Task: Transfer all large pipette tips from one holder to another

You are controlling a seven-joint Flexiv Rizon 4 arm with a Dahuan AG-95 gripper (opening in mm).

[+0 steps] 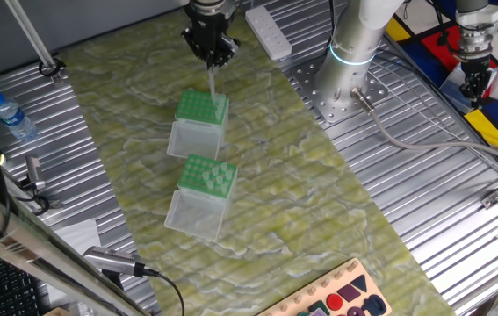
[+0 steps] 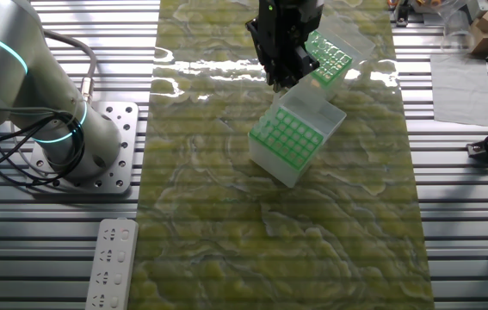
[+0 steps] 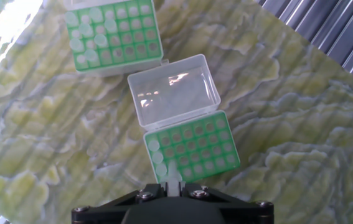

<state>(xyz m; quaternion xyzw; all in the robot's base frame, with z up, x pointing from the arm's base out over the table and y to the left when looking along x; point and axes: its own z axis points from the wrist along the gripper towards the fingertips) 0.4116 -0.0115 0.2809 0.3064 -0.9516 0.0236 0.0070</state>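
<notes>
My gripper (image 1: 212, 57) is shut on a large pipette tip (image 1: 212, 84), a slim whitish cone that hangs point down just above the far green-topped holder (image 1: 200, 110). In the hand view the held tip (image 3: 174, 173) sits over the left part of that holder (image 3: 192, 149), whose clear lid (image 3: 173, 90) is folded open. A few tips (image 3: 155, 155) stand in its left column. The other holder (image 3: 114, 34) carries several tips (image 3: 86, 37) on its left side. In the other fixed view the gripper (image 2: 280, 77) hovers over the nearer holder (image 2: 293, 138).
Both holders stand on a green-yellow mat (image 1: 266, 202). The arm's base (image 1: 350, 53) is bolted to the right, and a white power strip (image 1: 269, 33) lies beside it. A water bottle (image 1: 13, 117) stands at the left. A board with coloured shapes (image 1: 345, 294) lies at the front.
</notes>
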